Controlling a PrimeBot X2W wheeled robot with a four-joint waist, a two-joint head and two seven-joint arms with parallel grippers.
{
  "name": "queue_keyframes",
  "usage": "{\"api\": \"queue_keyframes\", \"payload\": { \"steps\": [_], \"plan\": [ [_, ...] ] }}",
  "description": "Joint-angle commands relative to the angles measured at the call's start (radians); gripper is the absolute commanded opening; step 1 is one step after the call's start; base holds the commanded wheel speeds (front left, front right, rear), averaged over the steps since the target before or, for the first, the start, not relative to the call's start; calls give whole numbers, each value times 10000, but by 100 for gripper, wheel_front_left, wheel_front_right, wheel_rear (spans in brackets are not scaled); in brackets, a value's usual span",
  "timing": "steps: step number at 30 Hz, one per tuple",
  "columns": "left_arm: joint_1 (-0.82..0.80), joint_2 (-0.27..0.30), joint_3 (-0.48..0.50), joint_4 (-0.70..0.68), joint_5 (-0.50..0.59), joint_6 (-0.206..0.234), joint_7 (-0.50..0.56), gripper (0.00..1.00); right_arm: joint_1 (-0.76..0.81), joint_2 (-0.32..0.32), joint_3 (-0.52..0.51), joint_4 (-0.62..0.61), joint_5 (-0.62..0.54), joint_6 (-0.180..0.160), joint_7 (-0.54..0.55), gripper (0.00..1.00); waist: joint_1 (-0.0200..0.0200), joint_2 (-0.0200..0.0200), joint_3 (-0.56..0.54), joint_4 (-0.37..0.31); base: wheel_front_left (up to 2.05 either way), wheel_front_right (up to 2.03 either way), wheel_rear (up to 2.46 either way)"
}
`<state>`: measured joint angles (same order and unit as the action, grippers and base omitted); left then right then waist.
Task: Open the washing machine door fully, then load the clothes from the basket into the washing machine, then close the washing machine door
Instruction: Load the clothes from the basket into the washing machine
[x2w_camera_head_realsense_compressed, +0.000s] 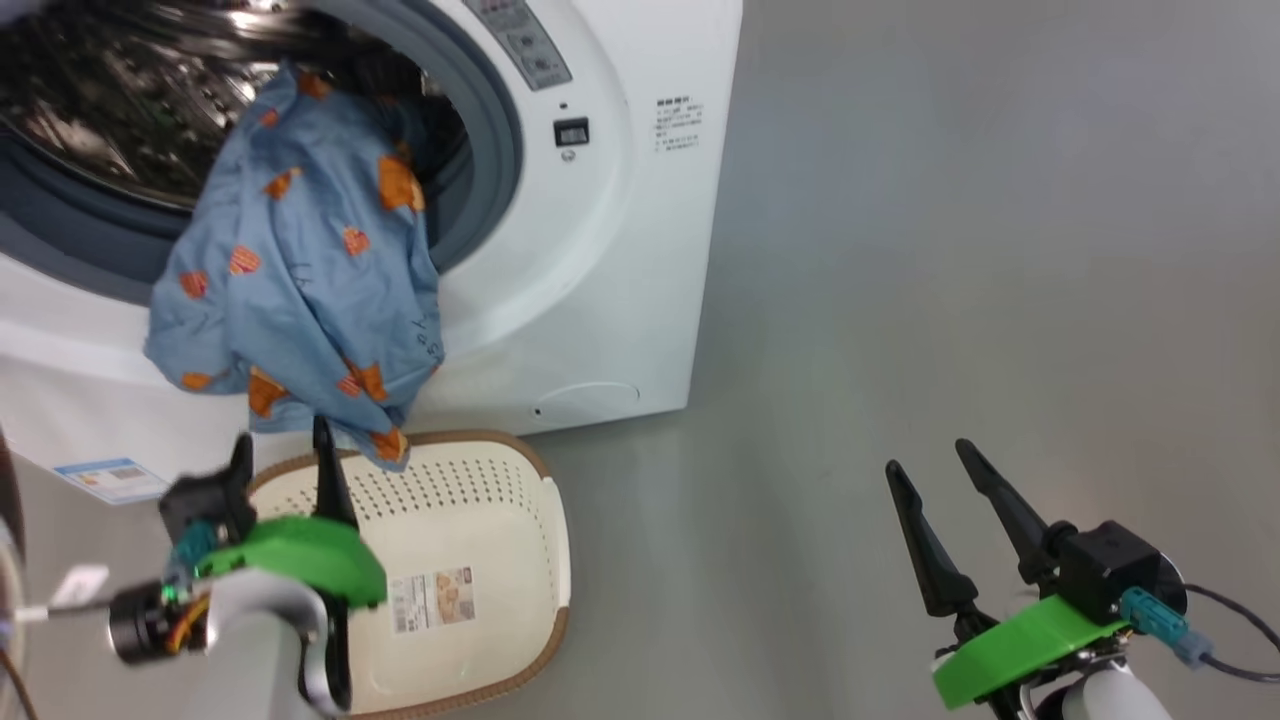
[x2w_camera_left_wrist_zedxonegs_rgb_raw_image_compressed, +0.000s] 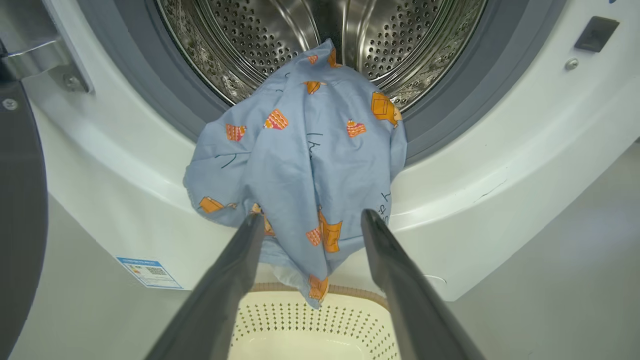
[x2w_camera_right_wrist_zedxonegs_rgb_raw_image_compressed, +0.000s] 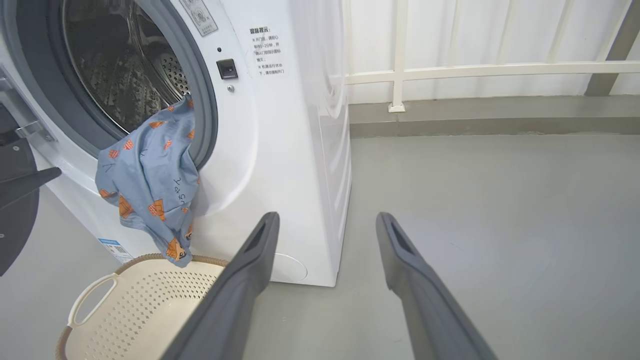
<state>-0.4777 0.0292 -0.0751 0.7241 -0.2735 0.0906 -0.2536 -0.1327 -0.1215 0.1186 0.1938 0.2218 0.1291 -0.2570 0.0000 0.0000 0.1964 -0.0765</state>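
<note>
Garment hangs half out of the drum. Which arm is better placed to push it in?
Left. The left gripper, open, points straight at the clothes draped over the washing machine lip; the right gripper, also open, hangs aside over floor.

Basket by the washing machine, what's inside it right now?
A label lies on the basket's bare cream floor. The left gripper and its arm cover the left part, but what the right wrist camera shows of it is empty.

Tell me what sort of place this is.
Probably a laundry or utility area, perhaps a balcony: a white front-loading washing machine stands on a bare grey floor, a perforated basket sits before it, and a white railing runs along the back.
</note>
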Motion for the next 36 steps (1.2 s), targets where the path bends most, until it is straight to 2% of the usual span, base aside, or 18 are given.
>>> {"api": "queue_keyframes", "payload": {
  "steps": [1,8,23,36],
  "plan": [
    [358,237,237,-467,-93,-40,-81,100,197,-53,204,-221,-87,16,-48,100,0,0,-419,179,0,0,0],
    [1299,222,181,-1239,-256,128,-81,100,387,-175,209,-279,-102,16,-48,100,0,0,-457,386,0,0,0],
    [1912,227,91,-2297,-396,378,-67,100,144,-192,296,-328,-79,16,-48,100,0,0,-111,520,0,0,0],
    [2865,400,39,-3714,-542,545,479,100,122,-195,158,-392,-108,16,-48,100,0,0,35,599,0,0,0]
  ]
}}
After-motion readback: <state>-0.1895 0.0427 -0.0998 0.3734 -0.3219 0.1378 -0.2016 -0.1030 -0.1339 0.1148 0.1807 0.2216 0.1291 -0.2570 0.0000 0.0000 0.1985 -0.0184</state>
